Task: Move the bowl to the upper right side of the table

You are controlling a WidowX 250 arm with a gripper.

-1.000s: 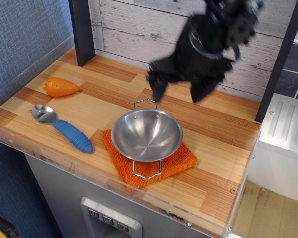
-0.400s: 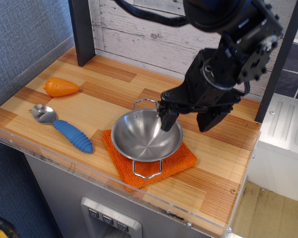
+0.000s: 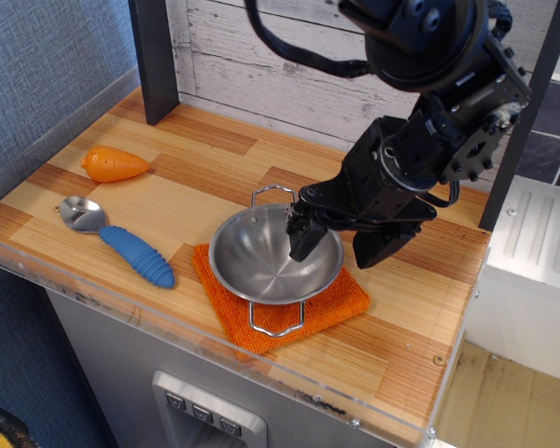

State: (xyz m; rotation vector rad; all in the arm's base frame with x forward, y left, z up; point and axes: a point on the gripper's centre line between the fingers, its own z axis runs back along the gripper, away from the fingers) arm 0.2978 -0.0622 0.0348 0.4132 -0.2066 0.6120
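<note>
The shiny steel bowl (image 3: 261,261) with two wire loop handles sits on an orange cloth (image 3: 329,301) near the front edge of the striped wooden table (image 3: 215,177). My black gripper (image 3: 338,246) is open and straddles the bowl's right rim. One finger (image 3: 301,237) reaches down inside the bowl. The other finger (image 3: 378,247) hangs outside the rim over the table. The jaws stand apart and grip nothing.
A spoon (image 3: 121,243) with a blue handle lies at the front left. An orange toy carrot (image 3: 115,163) lies behind it. A dark post (image 3: 154,61) stands at the back left before a whitewashed plank wall. A white grooved surface (image 3: 537,233) adjoins the right.
The gripper has come down from above the back of the table onto the bowl's right rim, one finger now inside the bowl. The bowl has not moved.
</note>
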